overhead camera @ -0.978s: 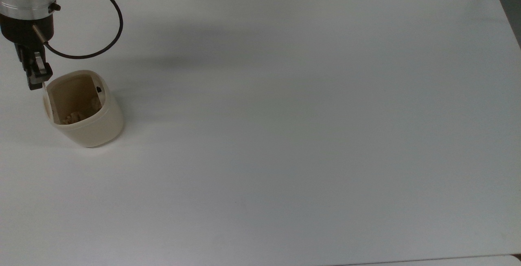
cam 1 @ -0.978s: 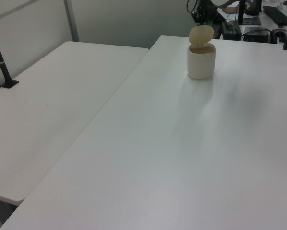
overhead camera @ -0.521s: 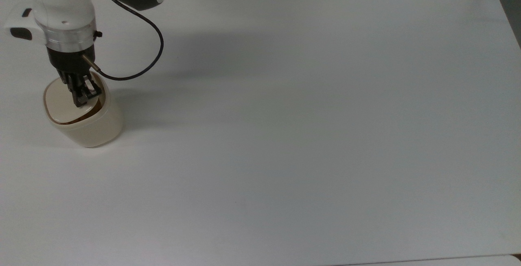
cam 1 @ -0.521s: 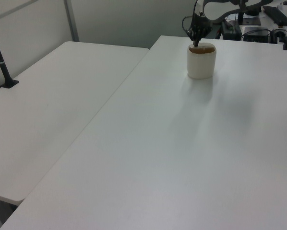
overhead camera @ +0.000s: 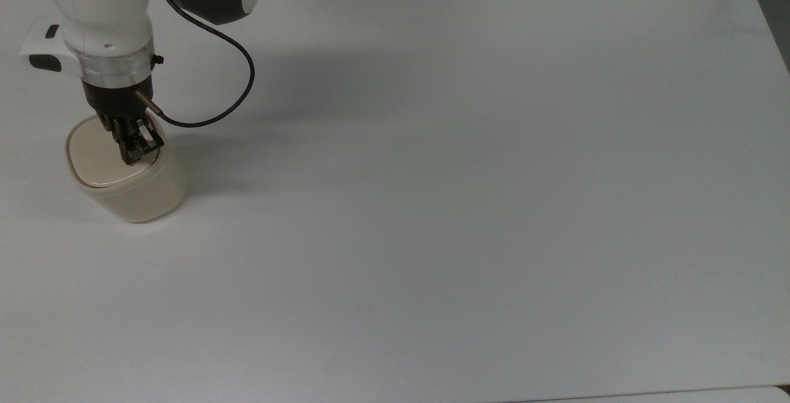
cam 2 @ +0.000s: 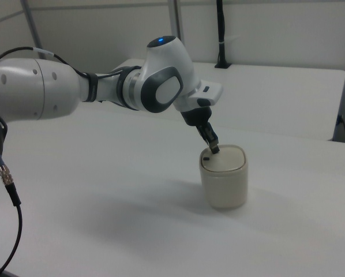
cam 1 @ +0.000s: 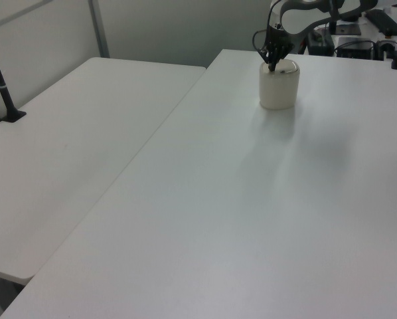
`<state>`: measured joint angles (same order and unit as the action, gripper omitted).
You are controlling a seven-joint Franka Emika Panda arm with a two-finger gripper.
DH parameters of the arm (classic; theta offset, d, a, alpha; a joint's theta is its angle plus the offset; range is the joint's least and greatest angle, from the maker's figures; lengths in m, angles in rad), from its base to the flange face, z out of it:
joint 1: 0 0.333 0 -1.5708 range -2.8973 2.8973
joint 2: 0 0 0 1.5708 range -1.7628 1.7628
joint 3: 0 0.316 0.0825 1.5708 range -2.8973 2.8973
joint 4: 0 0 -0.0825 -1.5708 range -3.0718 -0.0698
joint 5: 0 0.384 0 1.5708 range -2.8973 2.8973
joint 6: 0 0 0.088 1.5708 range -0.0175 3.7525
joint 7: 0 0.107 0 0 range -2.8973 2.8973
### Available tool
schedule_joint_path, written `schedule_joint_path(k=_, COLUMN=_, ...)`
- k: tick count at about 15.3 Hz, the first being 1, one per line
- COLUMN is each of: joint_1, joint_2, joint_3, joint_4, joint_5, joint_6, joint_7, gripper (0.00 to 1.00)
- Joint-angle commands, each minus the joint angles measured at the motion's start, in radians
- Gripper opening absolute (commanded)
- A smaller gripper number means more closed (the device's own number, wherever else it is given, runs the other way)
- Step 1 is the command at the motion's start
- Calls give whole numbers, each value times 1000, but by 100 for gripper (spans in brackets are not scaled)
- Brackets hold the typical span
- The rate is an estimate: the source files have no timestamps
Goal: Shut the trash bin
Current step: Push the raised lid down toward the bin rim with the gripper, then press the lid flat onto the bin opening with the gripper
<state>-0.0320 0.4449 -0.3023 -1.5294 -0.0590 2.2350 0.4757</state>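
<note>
Bin first: the cream trash bin (overhead camera: 126, 181) sits near the top view's left edge on the white table (overhead camera: 463, 205), lid lying flat on the body so it looks closed. From that same top view the gripper (overhead camera: 137, 147) comes down at a slant from the white arm (overhead camera: 102, 14) and its tips sit on the lid toward the top view's right side of it; the fingers look pinched together with nothing between them. A black cable (overhead camera: 216, 82) loops off the wrist over the table. Over in the left view the trash bin (cam 1: 279, 86) is at the far end of the table, and the gripper (cam 1: 273, 63) touches down on its top. The right view is the clearest one: the trash bin (cam 2: 224, 182) stands upright with the lid flush, a small black latch button (cam 2: 206, 160) shows at the lid's edge on the right view's left, and the gripper (cam 2: 214, 147) presses the lid just beside that button, fingers drawn together.
</note>
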Motion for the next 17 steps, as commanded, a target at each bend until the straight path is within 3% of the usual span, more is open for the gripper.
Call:
schedule_joint_path(k=1, joint_1=6, joint_2=-6, joint_3=-1, joint_4=-60, joint_5=-12, joint_6=4, joint_7=-12, gripper=4)
schedule_joint_path(k=5, joint_1=7, joint_2=-6, joint_3=-1, joint_4=-123, joint_5=-12, joint_6=93, joint_7=-11, gripper=4)
schedule_joint_path(k=11, joint_1=-3, joint_2=-12, joint_3=-1, joint_4=-124, joint_5=-7, joint_6=98, joint_7=-8, gripper=4)
schedule_joint_path(k=14, joint_1=-6, joint_2=-54, joint_3=-12, joint_4=-117, joint_5=-2, joint_6=57, joint_7=-37, gripper=4)
schedule_joint_path(k=17, joint_1=-6, joint_2=-90, joint_3=-12, joint_4=-117, joint_5=2, joint_6=-78, joint_7=-133, gripper=4)
